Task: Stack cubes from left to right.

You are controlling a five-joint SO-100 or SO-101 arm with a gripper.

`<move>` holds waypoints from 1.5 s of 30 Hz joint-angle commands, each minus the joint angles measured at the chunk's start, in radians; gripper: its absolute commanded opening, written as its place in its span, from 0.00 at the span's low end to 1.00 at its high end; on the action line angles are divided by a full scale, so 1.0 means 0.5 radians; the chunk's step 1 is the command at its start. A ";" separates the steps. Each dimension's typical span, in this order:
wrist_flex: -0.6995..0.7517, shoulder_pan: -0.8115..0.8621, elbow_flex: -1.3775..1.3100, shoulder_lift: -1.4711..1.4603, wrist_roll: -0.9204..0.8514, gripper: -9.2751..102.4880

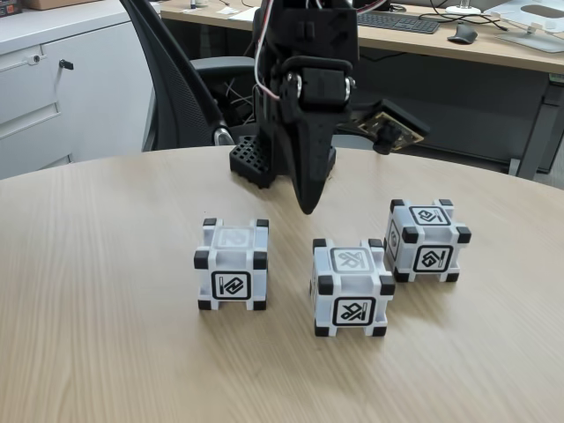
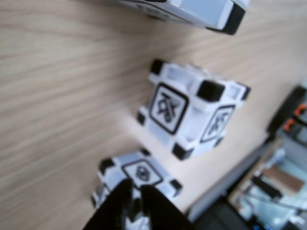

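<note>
Nothing is stacked yet: all three cubes sit singly on the wooden bench (image 1: 97, 352), so the whole job is left as far as the pictures show.

Nearest the fixed camera, in the lower middle of the frame, stands the middle cube (image 1: 352, 287). Slightly farther back, at centre left, is the left cube (image 1: 233, 264), well apart from it. The right cube (image 1: 426, 240) sits farther back still, at centre right, its near corner just beside the middle cube, possibly touching; I cannot tell which.

Behind and above the gap between the left and middle cubes hangs the gripper (image 1: 307, 208), its black tip pointing down and clear of the bench. Its jaws look drawn nearly together and hold nothing. In the wrist view the gripper (image 2: 136, 194) enters from the bottom edge with only a thin slit between the fingers, directly over one cube (image 2: 139, 178) at lower centre; a second cube (image 2: 192, 115) fills the middle of that frame and a third (image 2: 192, 12) cuts the top edge.

Judging from this, the jaws must spread before any grasp. The closeness of the middle and right cubes could crowd a finger.

Farther back, a black gridded block (image 1: 254, 160) sits by the arm's foot, then an office chair (image 1: 176, 79), a white cabinet (image 1: 53, 88) at upper left, and a desk with a keyboard (image 1: 397, 21) and mouse (image 1: 462, 33) at upper right.
</note>
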 commanded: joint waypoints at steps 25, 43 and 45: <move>0.021 0.034 -0.028 0.034 0.018 0.08; 0.021 0.031 -0.034 0.028 -0.117 0.08; 0.021 0.034 -0.034 0.018 -0.144 0.08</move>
